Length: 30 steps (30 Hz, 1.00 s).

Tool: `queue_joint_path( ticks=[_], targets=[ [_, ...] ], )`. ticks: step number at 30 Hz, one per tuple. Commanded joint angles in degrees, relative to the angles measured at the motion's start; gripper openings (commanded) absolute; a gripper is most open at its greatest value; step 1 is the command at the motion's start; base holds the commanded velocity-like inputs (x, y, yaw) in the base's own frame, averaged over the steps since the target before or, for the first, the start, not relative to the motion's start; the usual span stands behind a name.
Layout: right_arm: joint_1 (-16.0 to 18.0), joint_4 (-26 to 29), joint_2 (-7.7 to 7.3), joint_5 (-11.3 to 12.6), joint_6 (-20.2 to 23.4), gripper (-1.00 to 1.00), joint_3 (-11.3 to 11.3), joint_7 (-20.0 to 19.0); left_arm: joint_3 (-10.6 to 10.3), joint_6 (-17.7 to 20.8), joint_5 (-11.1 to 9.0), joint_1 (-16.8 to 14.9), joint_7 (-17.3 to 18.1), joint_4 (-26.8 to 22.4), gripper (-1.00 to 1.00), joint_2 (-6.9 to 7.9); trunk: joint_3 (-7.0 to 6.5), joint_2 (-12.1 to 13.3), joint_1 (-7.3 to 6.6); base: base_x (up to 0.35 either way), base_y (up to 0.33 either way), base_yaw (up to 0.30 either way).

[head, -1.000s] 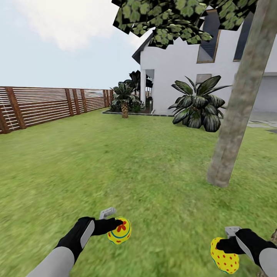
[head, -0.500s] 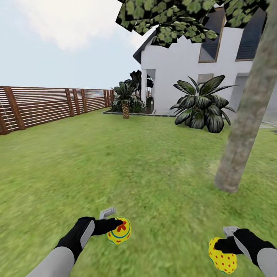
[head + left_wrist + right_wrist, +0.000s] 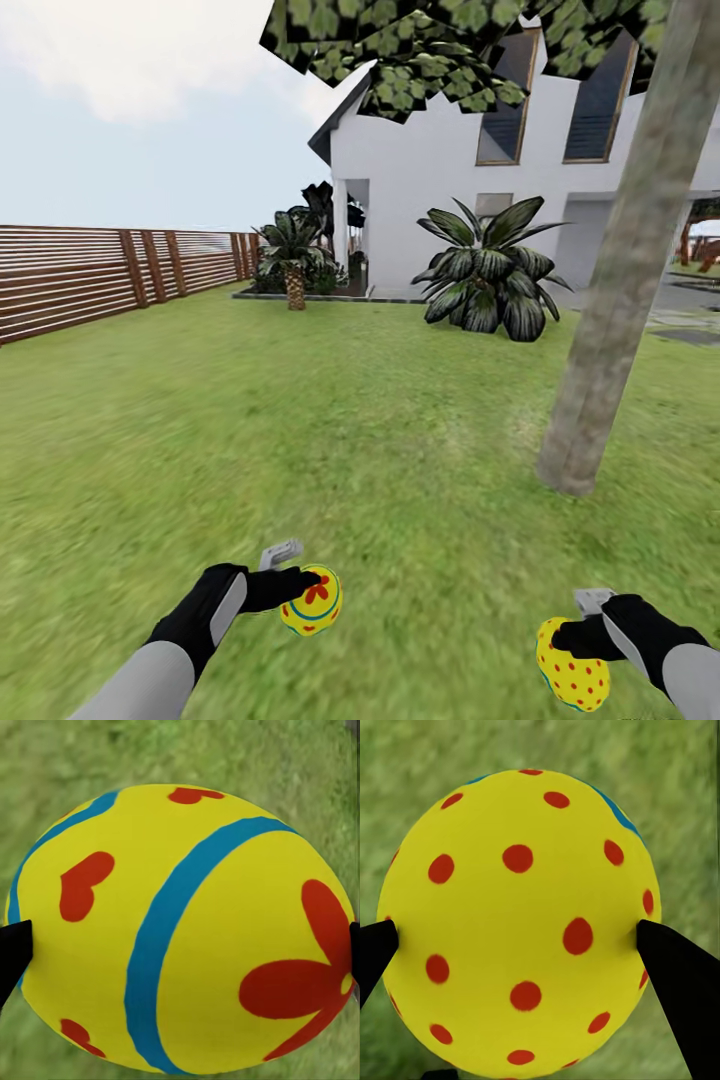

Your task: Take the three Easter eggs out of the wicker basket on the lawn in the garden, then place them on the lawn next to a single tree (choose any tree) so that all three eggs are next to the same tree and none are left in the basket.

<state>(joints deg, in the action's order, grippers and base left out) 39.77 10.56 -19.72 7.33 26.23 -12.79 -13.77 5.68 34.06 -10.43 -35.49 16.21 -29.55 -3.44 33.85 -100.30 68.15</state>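
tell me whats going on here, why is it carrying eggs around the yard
The robot is out on the lawn with an Easter egg in each gripper. The left gripper is shut on a yellow egg with a blue stripe and red flower marks; the right gripper is shut on a yellow egg with red dots. A tree stands ahead on the robot's right, in front of a white house. Neither egg is on the grass yet.
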Motion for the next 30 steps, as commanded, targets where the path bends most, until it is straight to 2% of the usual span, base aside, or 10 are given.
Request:
queue_joint_path(
  ticks=[1, 8, 15, 20, 27, 30],
  targets=[
    [0.04, 0.08, -0.05, 0.58, 0.31, -1.0, -0.48, -0.01, 0.46, 0.48, -0.12, -0.02, 0.13, -0.07, -1.0, -0.07, 0.06, -0.03, 0.02, 0.268, 0.178, -0.3],
    [0.04, 0.1, -0.11, 0.67, 0.37, -1.0, -0.48, 0.05, 0.45, 0.48, -0.11, -0.02, 0.13, -0.06, -1.0, -0.07, 0.07, -0.03, 0.02, 0.276, 0.159, -0.28],
    [0.04, 0.14, -0.14, 0.67, 0.35, -1.0, -0.48, 0.06, 0.56, 0.48, -0.37, -0.02, 0.17, -0.14, -1.0, -0.3, 0.07, -0.03, 0.02, 0.068, 0.036, -0.016],
    [0.04, 0.16, -0.14, 0.67, 0.34, -1.0, -0.48, 0.06, 0.48, 0.48, -0.3, -0.02, 3.74, -0.15, -1.0, -0.07, 0.07, -0.03, 0.02, 0.0, 0.308, 0.0],
    [0.04, 0.14, -0.14, 0.67, 0.34, -1.0, -0.48, 0.06, 0.38, 0.48, -0.12, -0.02, 4.09, -0.07, -1.0, -0.07, 0.07, -0.03, 0.02, 0.0, 0.346, 0.0],
    [0.04, 0.16, -0.13, 0.67, 0.35, -1.0, -0.5, 0.06, 0.38, 0.56, 0.04, -0.02, 3.54, -0.06, -1.0, -0.16, -0.47, 1.17, -0.64, 0.0, 0.348, 0.0]
  ],
)
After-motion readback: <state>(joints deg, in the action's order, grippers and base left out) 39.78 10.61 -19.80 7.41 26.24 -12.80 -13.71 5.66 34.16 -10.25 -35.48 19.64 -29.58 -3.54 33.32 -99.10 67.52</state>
